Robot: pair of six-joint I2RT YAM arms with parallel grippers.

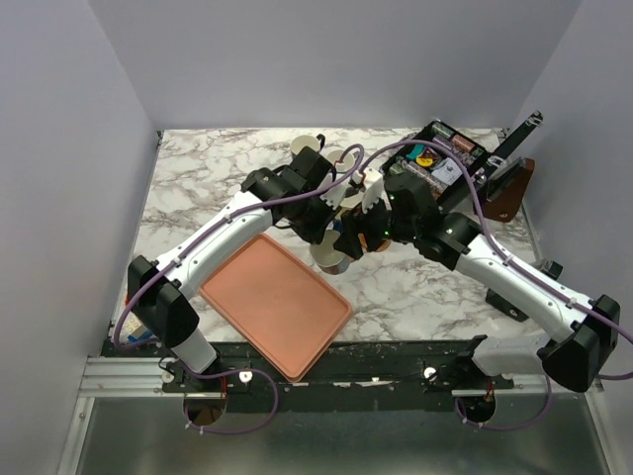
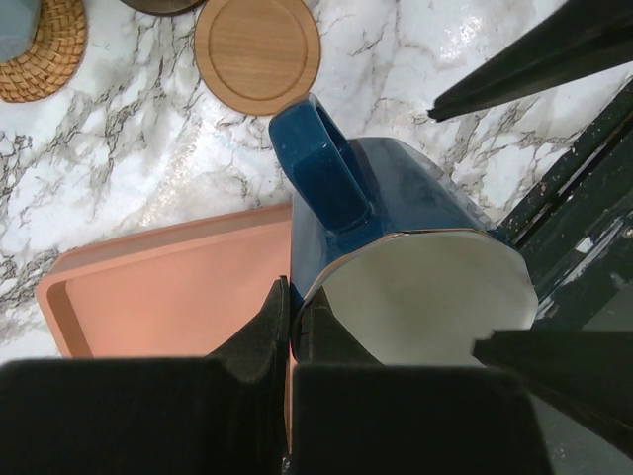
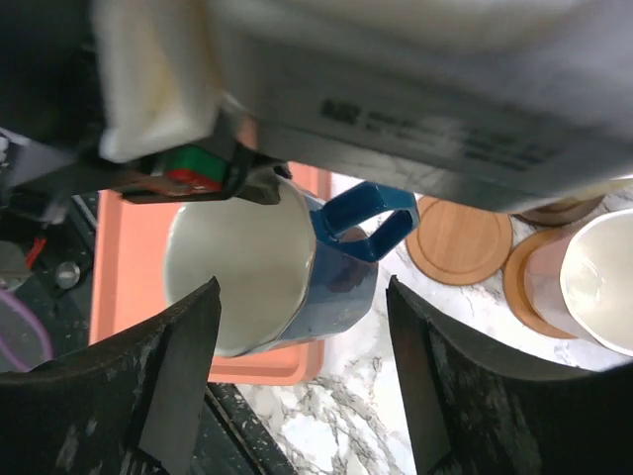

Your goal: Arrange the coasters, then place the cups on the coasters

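Marble table (image 1: 198,188) is seen. Pink tray (image 1: 275,302) is laid at the near edge. Wooden coaster (image 2: 257,49) and woven coaster (image 2: 45,54) are laid flat on the marble, apart from the tray.

No legible txt anywhere. Right wrist view: dark print on a pale label (image 3: 445,129) stuck to the housing overhead, too blurred to read (looks like two lines). Top view: nothing readable either.

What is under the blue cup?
A corner of the pink tray and the marble table show around the blue cup, pinched at its rim by the left pincer. The spot straight beneath is covered by the cup itself.
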